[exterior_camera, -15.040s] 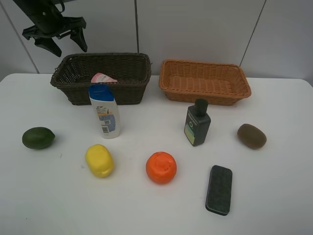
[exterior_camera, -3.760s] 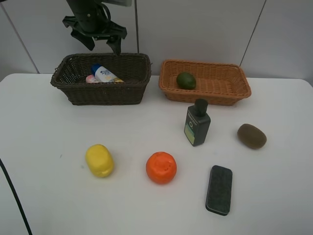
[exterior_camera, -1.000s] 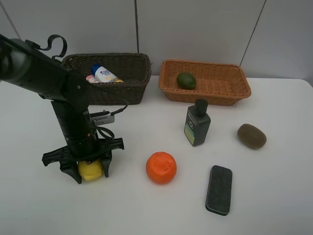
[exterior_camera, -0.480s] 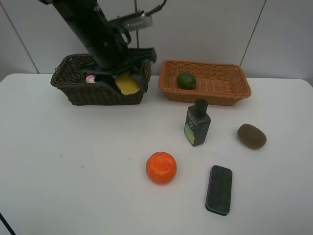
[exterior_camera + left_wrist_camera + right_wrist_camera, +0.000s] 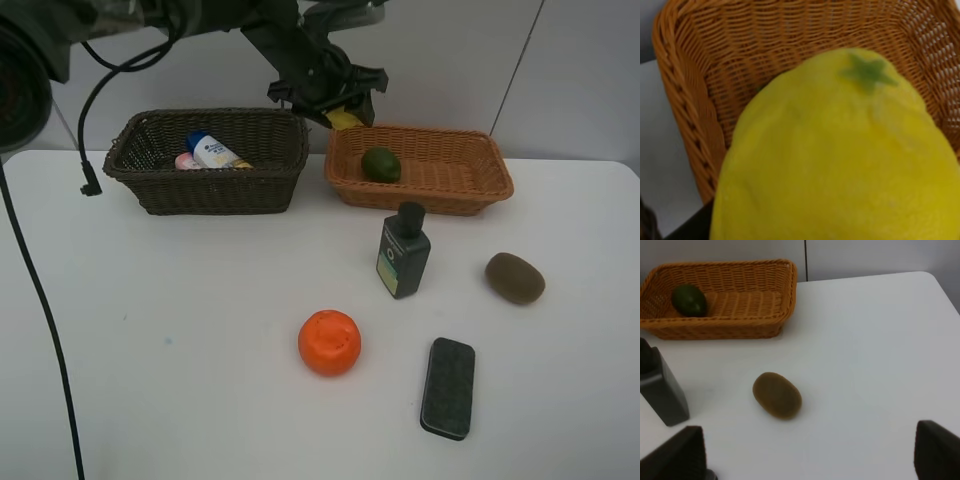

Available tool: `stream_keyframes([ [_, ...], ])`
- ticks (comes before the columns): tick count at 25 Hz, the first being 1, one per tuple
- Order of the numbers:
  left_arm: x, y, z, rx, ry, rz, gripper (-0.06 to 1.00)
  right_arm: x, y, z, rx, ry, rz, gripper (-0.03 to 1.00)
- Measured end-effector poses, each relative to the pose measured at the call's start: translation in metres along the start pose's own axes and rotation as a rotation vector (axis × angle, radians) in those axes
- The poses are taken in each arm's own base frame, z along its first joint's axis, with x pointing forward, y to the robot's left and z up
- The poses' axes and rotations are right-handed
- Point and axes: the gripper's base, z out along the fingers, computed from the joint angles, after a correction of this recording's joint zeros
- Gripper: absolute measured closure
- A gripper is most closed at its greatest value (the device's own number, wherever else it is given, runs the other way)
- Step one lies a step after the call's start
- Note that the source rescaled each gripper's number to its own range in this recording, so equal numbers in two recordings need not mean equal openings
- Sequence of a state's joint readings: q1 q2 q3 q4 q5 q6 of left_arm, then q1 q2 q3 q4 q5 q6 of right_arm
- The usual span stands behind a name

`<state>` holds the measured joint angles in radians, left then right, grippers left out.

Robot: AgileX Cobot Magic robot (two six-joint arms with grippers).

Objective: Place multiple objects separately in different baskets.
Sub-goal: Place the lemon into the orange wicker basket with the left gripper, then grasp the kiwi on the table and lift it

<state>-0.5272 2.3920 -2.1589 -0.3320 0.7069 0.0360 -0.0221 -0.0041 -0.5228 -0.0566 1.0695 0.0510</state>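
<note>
Nearest, the right gripper [image 5: 810,460] is spread wide. Beyond, the dark basket [image 5: 205,190] holds a white bottle [image 5: 212,150] and pink bottle [image 5: 184,160]; the tan basket [image 5: 440,195] a green fruit [image 5: 380,164]. Over its left end, the left gripper [image 5: 335,105] grips the yellow fruit [image 5: 343,120].

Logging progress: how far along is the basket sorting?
Done: white bottle and pink bottle in the dark basket, green fruit in the tan basket. In hand: the left tool holds the yellow fruit above the tan basket. Left: orange fruit, brown fruit, dark green bottle and dark block on the table.
</note>
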Motion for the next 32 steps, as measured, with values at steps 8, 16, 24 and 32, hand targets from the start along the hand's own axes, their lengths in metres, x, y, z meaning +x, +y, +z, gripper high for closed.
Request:
stream_keyframes([
  [8,-0.006,0.004,0.025,0.008,-0.014,0.037,-0.03,0.000,0.000,0.000,0.000,0.000,0.000,-0.01],
  [16,0.000,-0.016,-0.051,0.007,0.285,0.096,-0.03,0.000,0.000,0.000,0.000,0.000,0.000,-0.01],
  [24,-0.004,-0.023,-0.099,-0.055,0.256,0.076,-0.03,0.000,0.000,0.000,0.000,0.000,0.000,-0.01],
  [32,0.041,0.014,-0.196,-0.269,0.284,-0.103,-0.03,0.000,0.000,0.000,0.000,0.000,0.000,-0.01],
])
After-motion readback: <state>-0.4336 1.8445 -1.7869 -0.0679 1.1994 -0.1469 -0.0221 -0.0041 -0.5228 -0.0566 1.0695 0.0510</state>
